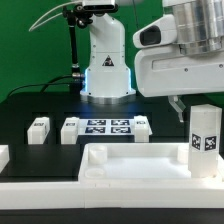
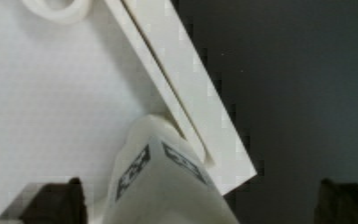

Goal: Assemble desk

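Parts of a white plastic desk kit are laid out on a black table (image 1: 30,100). The wide, flat, rimmed white desk top (image 1: 130,165) is placed nearest the exterior camera. A short square white post leg (image 1: 204,140) bearing black-and-white tags is stood upright on its corner at the exterior view's right. Whether the leg is seated in a socket cannot be told. The two-finger gripper (image 2: 197,205) is held open over that leg. In the wrist view its dark fingers (image 2: 51,200) are seen well apart on either side of the leg, neither touching it, so nothing is gripped. A round corner socket (image 2: 60,8) of the top is shown in the same view. Behind the top, loose white legs (image 1: 68,130) are laid on the table beside the thin flat white marker board (image 1: 105,127). The white robot base (image 1: 105,65) is seen further back.
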Motion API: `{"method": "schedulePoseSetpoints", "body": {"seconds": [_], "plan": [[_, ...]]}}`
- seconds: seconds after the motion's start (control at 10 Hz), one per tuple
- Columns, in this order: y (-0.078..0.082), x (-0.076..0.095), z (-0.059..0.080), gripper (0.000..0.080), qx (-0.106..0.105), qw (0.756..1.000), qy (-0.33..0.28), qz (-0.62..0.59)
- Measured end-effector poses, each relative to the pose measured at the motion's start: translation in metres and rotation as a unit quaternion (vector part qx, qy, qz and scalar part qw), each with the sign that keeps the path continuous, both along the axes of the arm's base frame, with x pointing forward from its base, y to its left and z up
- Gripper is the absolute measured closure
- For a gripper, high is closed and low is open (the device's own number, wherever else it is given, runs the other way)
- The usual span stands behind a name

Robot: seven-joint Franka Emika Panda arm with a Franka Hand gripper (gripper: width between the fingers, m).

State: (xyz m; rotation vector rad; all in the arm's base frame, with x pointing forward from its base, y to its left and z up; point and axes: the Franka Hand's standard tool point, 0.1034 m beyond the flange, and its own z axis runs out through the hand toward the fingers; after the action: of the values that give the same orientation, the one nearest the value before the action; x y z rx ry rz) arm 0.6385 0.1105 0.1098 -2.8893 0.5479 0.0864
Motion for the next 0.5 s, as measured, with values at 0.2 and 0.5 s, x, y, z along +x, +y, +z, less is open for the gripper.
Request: {"method": "schedulePoseSetpoints", "body": {"seconds": [0.2, 0.5], "plan": [[-0.0109, 0.0062, -0.0008, 0.0150, -0.028, 0.982, -0.036, 0.185], [-0.0143, 0.0058, -0.0075, 0.0175, -0.037, 0.958, -0.053, 0.278]]}}
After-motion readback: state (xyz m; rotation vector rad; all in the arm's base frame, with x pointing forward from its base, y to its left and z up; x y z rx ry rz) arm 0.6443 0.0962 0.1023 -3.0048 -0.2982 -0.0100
